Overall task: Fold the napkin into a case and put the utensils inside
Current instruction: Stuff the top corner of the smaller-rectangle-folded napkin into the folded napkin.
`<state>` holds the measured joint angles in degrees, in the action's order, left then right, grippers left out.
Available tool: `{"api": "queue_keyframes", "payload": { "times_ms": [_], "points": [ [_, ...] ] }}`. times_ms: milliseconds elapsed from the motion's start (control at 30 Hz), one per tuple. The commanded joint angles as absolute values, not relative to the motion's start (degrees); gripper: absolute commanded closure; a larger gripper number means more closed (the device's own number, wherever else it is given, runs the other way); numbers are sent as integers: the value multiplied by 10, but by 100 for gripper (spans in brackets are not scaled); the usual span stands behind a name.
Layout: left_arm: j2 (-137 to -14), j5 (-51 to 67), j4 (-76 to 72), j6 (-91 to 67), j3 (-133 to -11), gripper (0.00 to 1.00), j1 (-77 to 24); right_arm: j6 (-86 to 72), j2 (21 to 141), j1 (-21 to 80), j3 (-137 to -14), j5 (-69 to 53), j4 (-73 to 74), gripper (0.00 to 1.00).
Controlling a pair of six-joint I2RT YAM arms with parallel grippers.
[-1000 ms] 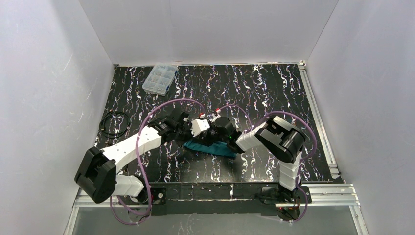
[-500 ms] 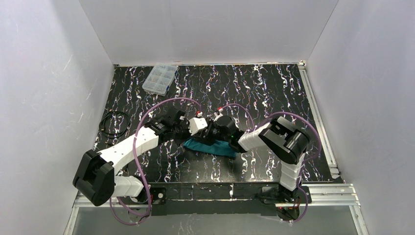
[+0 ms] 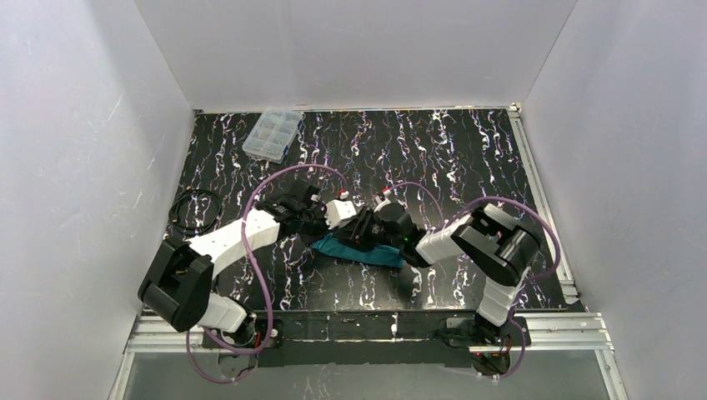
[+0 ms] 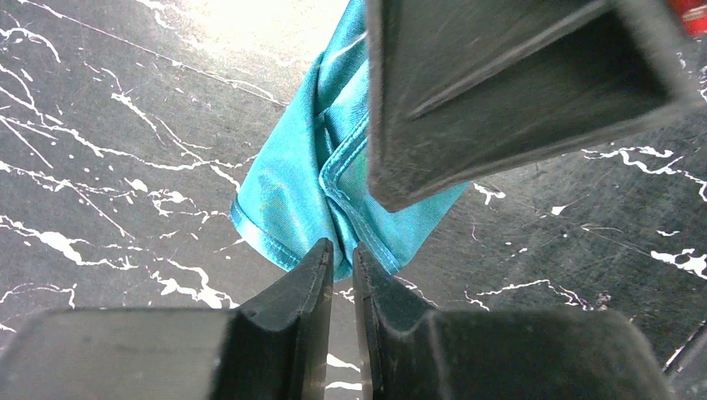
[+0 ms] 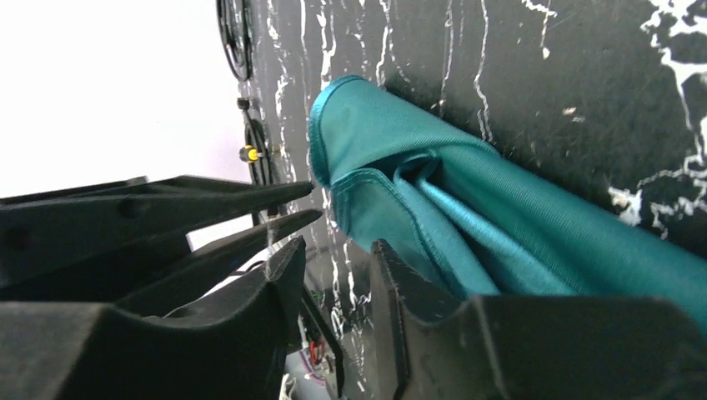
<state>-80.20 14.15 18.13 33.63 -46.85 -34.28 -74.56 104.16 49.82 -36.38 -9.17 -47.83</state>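
Napkin (image 3: 360,250) lies bunched in folds on the black marbled table (image 3: 450,158), with both grippers at it. Left gripper (image 4: 340,254) jaws almost together with a thin slit, tips at napkin's hemmed edge; can't tell if cloth is pinched. Right gripper (image 5: 338,244) jaws apart, nothing between them, just beside napkin's fold. Clear box (image 3: 272,134) well apart from napkin.

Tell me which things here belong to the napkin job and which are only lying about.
For the job:
- napkin, folded into a strip
- left hand and right hand, both close to it
- utensils: not in view

Lying about:
- clear box, far left of the table
- black cable coil, near the left wall
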Motion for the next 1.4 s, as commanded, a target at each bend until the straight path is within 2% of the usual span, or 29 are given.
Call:
{"api": "queue_keyframes", "payload": {
  "times_ms": [0,600,800,1000,1067,1367],
  "points": [
    [-818,143,163,355,-473,87,-343,-726,988,495,-341,-69,-492,60],
    [-849,142,141,365,-463,89,-355,-749,1074,502,-385,-95,-527,66],
    [-853,136,138,367,-463,84,-362,-751,1089,505,-398,-98,-520,72],
    [-871,107,129,372,-465,100,-363,-752,1101,507,-414,-106,-506,77],
    [-869,102,128,372,-463,100,-363,-752,1099,508,-407,-104,-501,80],
    [-850,127,173,325,-505,100,-363,-747,1122,510,-424,-106,-480,80]
  ]
}}
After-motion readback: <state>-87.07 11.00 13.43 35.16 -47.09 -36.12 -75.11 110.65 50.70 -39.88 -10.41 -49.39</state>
